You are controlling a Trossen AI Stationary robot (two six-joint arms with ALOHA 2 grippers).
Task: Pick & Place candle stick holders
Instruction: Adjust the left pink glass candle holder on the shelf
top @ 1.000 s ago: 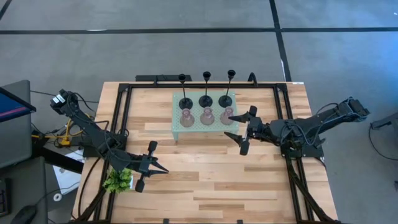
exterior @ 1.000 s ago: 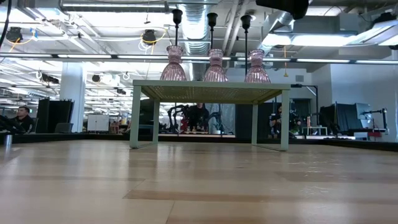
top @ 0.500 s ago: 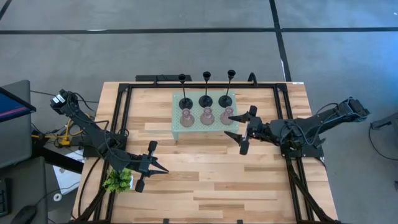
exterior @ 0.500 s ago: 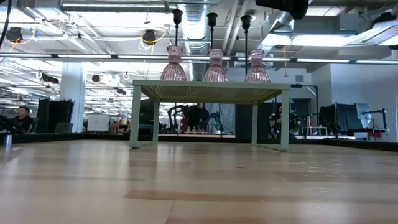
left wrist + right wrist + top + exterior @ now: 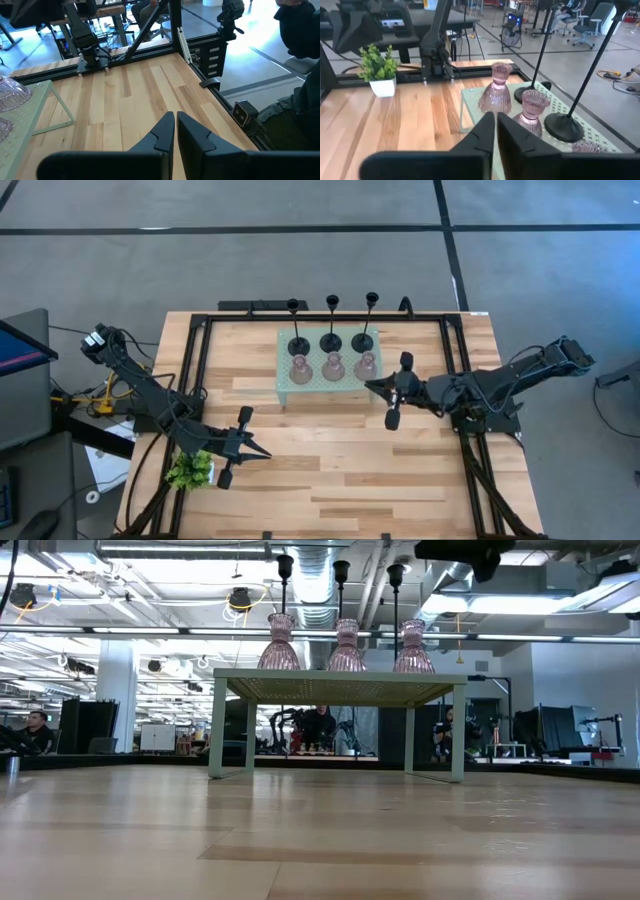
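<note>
Your right gripper [image 5: 386, 395], fingers clenched on nothing, sits just beside the pale green stand [image 5: 283, 388] carrying all six candle stick holders [image 5: 331, 367] (left gripper [image 5: 252, 453] also clenched, near the plant [image 5: 190, 470]).

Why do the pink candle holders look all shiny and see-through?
In the low view, bright ceiling lights sit behind the pink holders, so light passes through their ribbed glass. In the right wrist view, daylight glares off the floor beyond the black holders.
</note>
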